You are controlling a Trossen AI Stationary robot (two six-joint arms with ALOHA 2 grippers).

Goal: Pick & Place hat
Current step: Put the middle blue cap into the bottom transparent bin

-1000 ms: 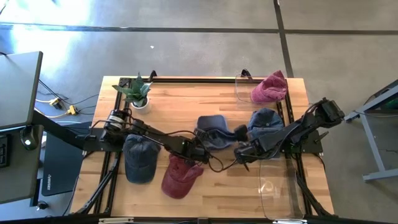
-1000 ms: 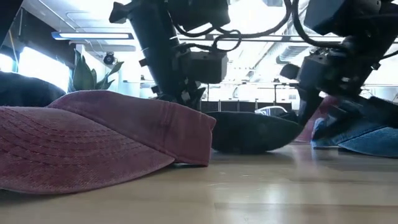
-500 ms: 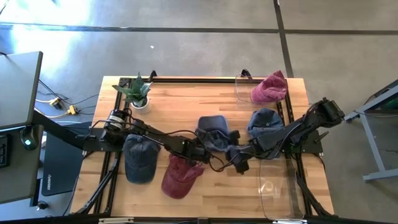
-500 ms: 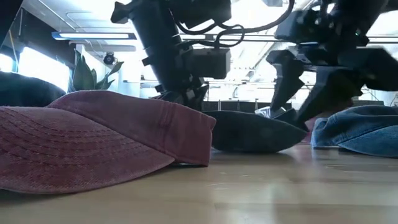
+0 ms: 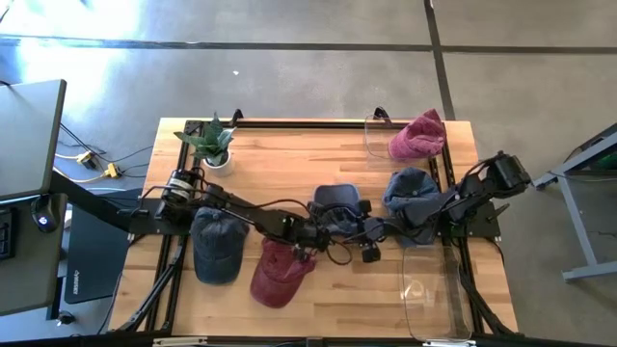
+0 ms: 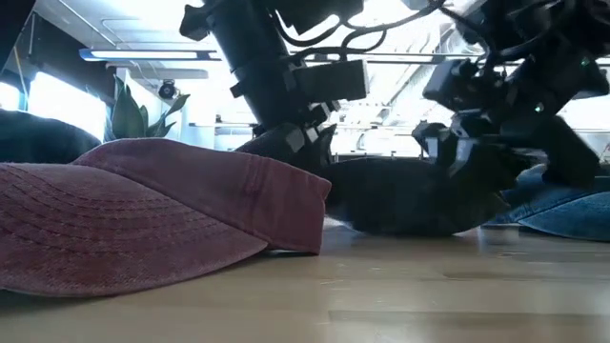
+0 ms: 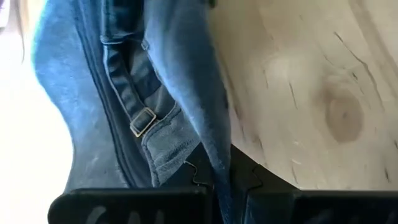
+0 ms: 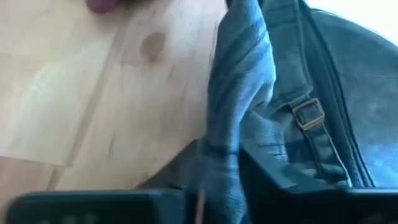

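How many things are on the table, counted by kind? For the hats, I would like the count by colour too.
Blue hats: 3 — one held between both grippers, one at the left, one at the right
Red or pink hats: 2 — dark red, pink
Potted plants: 1
Clear plastic guards: 2
Total: 8

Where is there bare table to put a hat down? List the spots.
Bare wood: the back strip between the plant and the pink hat, and the front patch between the red hat and the clear bin. The centre is crowded: the left gripper and right gripper both pinch the middle hat.
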